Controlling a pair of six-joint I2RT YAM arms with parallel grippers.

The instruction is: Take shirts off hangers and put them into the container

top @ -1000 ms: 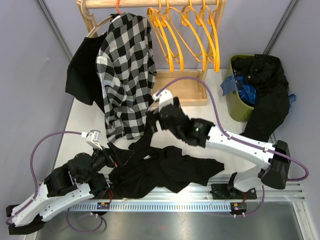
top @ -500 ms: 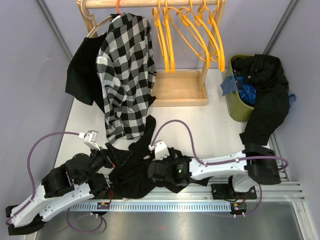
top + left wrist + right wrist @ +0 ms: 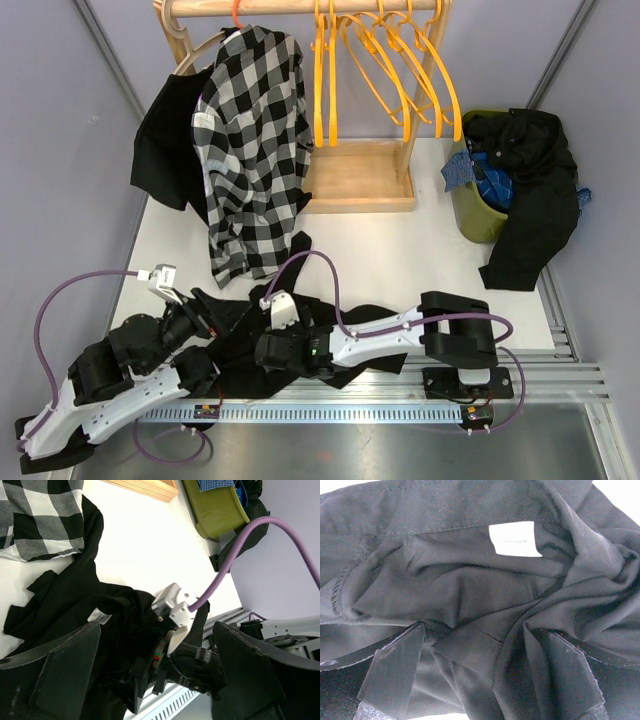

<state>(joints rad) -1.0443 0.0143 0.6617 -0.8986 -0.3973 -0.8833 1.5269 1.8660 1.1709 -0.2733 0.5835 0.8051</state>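
Honestly, a lot here is hard to read. From above, the right hand (image 3: 265, 350) is black on black over the crumpled black shirt (image 3: 240, 322) at the near edge of the surface (image 3: 420, 260), so its fingertips don't show there, and the right arm covers the shirt's middle. Its wrist view sorts it out: both fingers (image 3: 395, 670) are spread wide and pressed down into the folds, with loose cloth bunched between them but nothing pinched, and a white label (image 3: 514, 539) sits at 12 o'clock. The left hand (image 3: 200, 318) is also wide open at the shirt's 9 o'clock end, holding nothing; its own view looks across the cloth at the right wrist. The shirt's long axis runs 9 to 3 o'clock along the near edge, with one sleeve reaching toward 12, up beside the hem of the checked shirt (image 3: 250, 150). That one hangs on the wooden rack (image 3: 360, 185), long axis 12 to 6, and only a red-orange hook (image 3: 238, 12) of its hanger shows. Another dark shirt (image 3: 165, 140) is half hidden behind it at 9 o'clock. The bare orange hangers (image 3: 390, 70) are cut off at the top edge. At 3 o'clock the green container (image 3: 468, 222) is mostly buried by a draped black shirt (image 3: 530, 200) spilling over its rim toward 6, with something blue (image 3: 495, 185) peeking out.
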